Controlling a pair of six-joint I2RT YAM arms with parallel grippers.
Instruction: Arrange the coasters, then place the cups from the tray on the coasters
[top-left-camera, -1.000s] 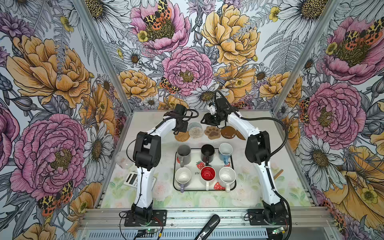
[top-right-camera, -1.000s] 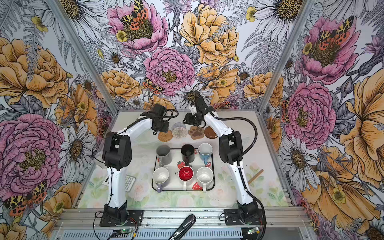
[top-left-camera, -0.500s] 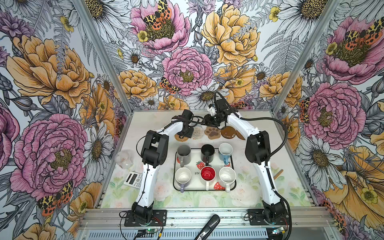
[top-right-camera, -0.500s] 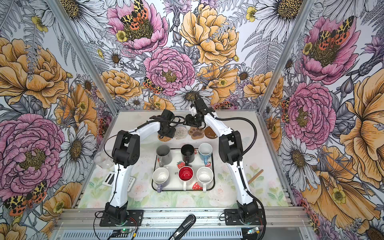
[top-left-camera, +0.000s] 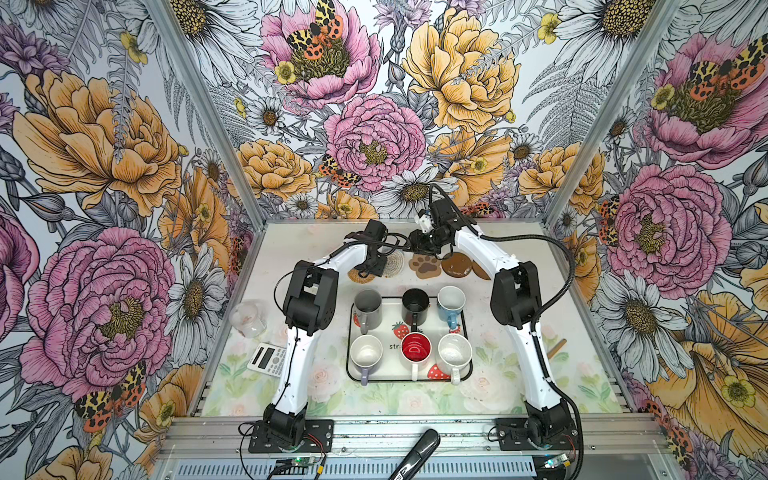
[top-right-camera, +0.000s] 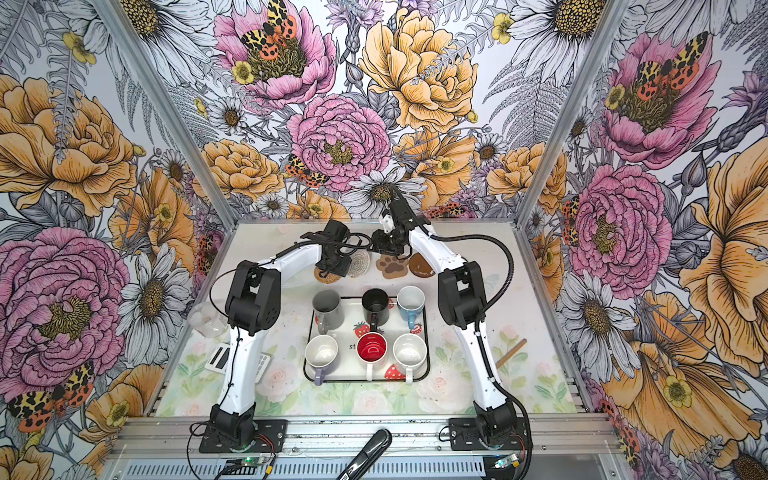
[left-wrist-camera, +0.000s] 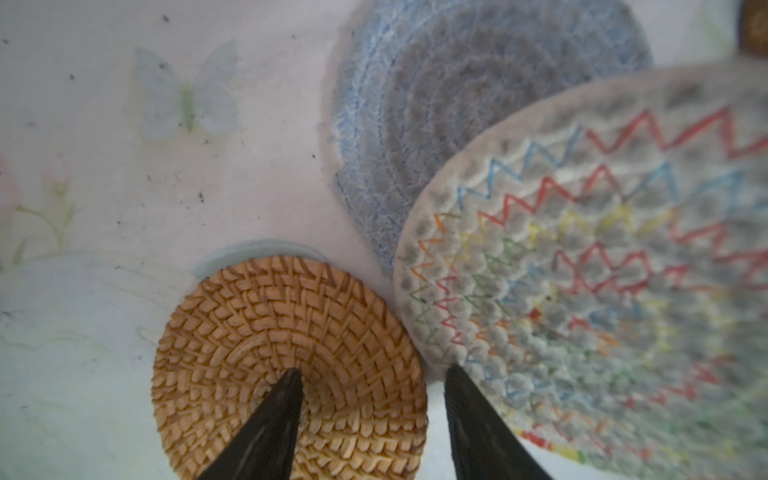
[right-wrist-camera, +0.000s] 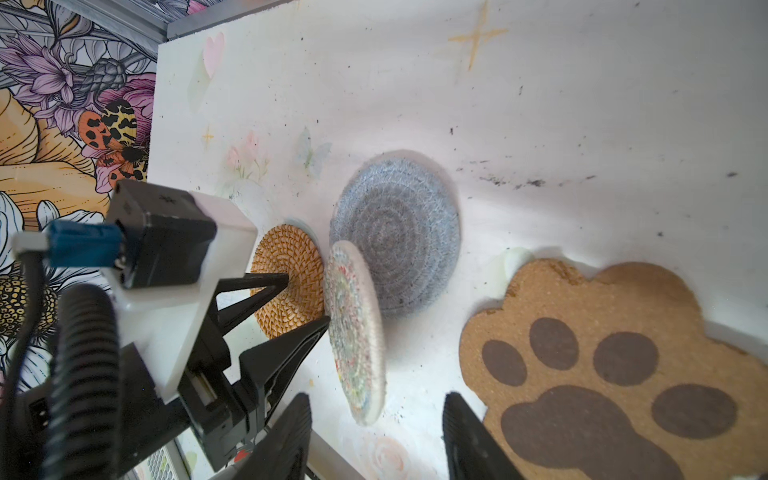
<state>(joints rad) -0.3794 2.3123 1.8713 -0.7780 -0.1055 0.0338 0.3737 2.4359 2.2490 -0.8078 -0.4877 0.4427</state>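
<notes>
- Right wrist view: the white stitched coaster (right-wrist-camera: 355, 332) stands tilted on its rim, blurred, and leans over the edge of the grey-blue coaster (right-wrist-camera: 407, 237). It is not flat yet.
- Left gripper (right-wrist-camera: 307, 298): fingers apart, nothing clamped. One tip is over the rattan coaster (right-wrist-camera: 286, 249). The other is at the outer side of the stitched coaster's rim; touching or just beside, can't tell.
- Right gripper (right-wrist-camera: 377, 394): fingers apart, empty, low over the table (right-wrist-camera: 540, 124) beside the paw coaster (right-wrist-camera: 602, 299).
- Left wrist view agrees: the stitched coaster is slanted close to the lens and covers part of the grey-blue one.
- In a top view the coasters sit in a row at the far side. The brown disc (top-left-camera: 457, 266) is past the paw, and a second disc (top-left-camera: 482, 272) is mostly hidden behind the right arm.
- The tray (top-left-camera: 388, 322) is nearer, with all six cups (top-left-camera: 415, 347) in it and none on a coaster.
- Step in hand, my read: arranging the coasters, getting the stitched one to lie flat in its own spot.
- To do it well:
  - Tip it down into the bare gap toward the paw, not onto the grey-blue coaster.
  - Push low at the rim, or pinch the rim and lay it down.
  - Go slowly; a woven mat probably slides or flops.
  - Don't let the other left tip drag the rattan coaster.
  - Leave no overlaps, so the mugs sit level.
  - Keep the right gripper clear, or use it to steady the far side.
</notes>
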